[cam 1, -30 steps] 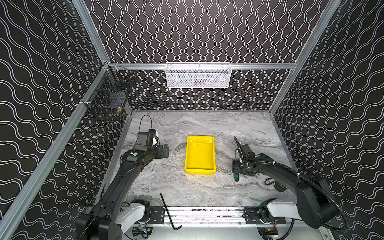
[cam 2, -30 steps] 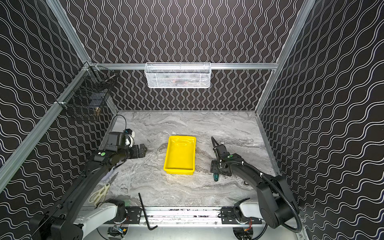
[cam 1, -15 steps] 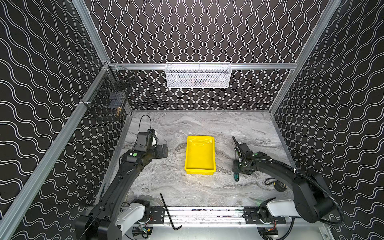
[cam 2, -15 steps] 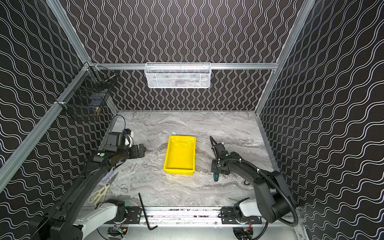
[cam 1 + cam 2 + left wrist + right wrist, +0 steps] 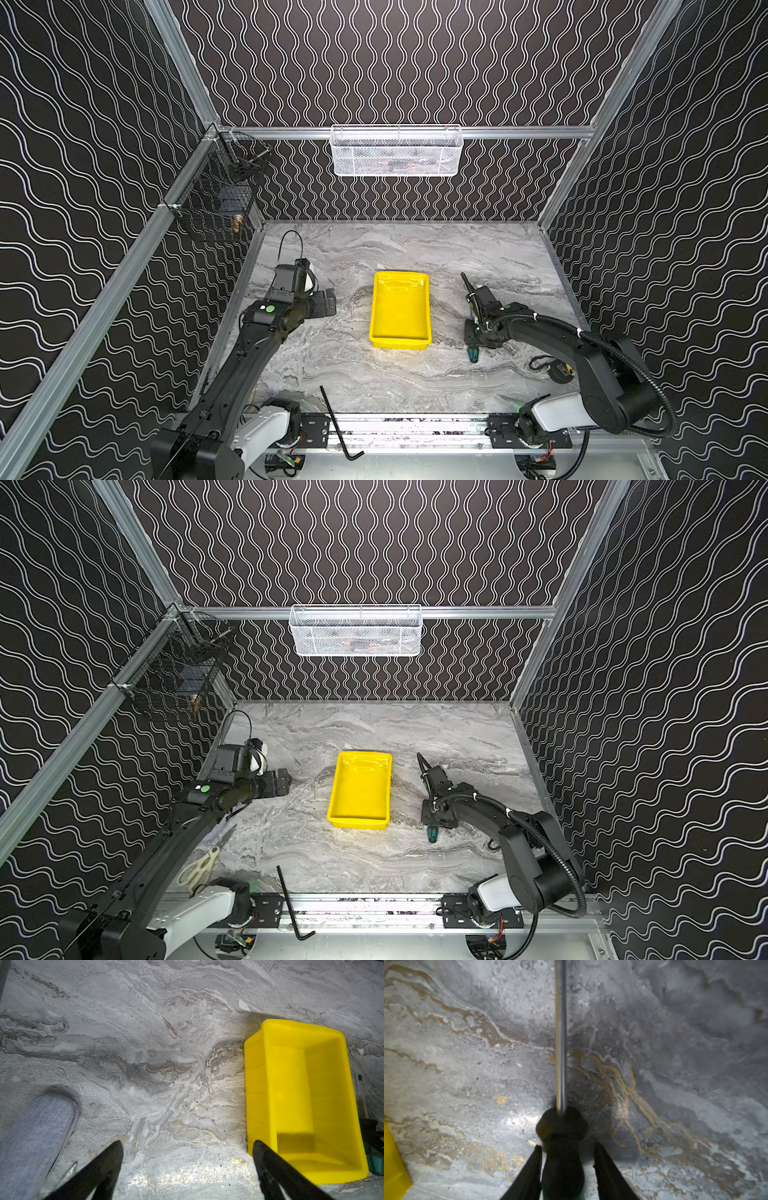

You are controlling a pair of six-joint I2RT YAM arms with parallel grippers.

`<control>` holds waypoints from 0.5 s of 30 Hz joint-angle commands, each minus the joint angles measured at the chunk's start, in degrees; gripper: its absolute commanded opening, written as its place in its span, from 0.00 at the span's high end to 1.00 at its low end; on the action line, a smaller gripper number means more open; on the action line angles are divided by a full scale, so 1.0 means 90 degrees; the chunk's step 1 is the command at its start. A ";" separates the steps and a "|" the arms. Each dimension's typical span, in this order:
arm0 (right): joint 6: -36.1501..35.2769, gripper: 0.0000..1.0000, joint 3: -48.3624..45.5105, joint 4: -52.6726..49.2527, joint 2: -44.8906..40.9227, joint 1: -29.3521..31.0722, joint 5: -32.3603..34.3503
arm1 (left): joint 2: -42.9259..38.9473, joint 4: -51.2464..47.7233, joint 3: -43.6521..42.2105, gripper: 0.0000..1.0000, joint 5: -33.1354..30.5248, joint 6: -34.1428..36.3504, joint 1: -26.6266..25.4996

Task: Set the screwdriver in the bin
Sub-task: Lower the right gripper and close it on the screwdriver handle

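Screwdriver (image 5: 473,354) lies on the table (image 5: 374,374), right of the bin (image 5: 399,343) and apart from it. Its teal handle end is nearest the front and its shaft points away. The right gripper (image 5: 566,1147) straddles the handle with jaws narrow: one finger sits against it, and a sliver of table shows beside the other. Farther back on the left, the left gripper (image 5: 187,1142) hangs wide open over the table. A white basket (image 5: 397,151) hangs on the back wall.

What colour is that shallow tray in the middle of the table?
The bin is bright yellow all over; the left wrist view shows it best.
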 commanded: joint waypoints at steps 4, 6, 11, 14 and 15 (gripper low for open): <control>-0.0012 0.63 0.0018 0.0144 0.0167 0.0006 0.0000 | 0.0078 -0.0041 0.0056 0.01 -0.0045 -0.0006 -0.0004; -0.0011 0.67 0.0011 0.0155 0.0168 0.0006 0.0003 | 0.0080 -0.0042 0.0055 0.01 -0.0035 0.0003 0.0000; -0.0096 0.78 0.0030 0.0160 0.0158 0.0172 0.0066 | 0.0100 -0.0049 0.0056 0.01 -0.0045 -0.0001 -0.0005; -0.0127 0.81 0.0021 0.0179 0.0110 0.0183 0.0113 | 0.0128 -0.0062 0.0065 0.01 -0.0062 0.0009 -0.0005; -0.0140 0.81 0.0011 0.0201 0.0092 0.0182 0.0140 | 0.0124 -0.0071 0.0066 0.01 -0.0081 0.0004 -0.0002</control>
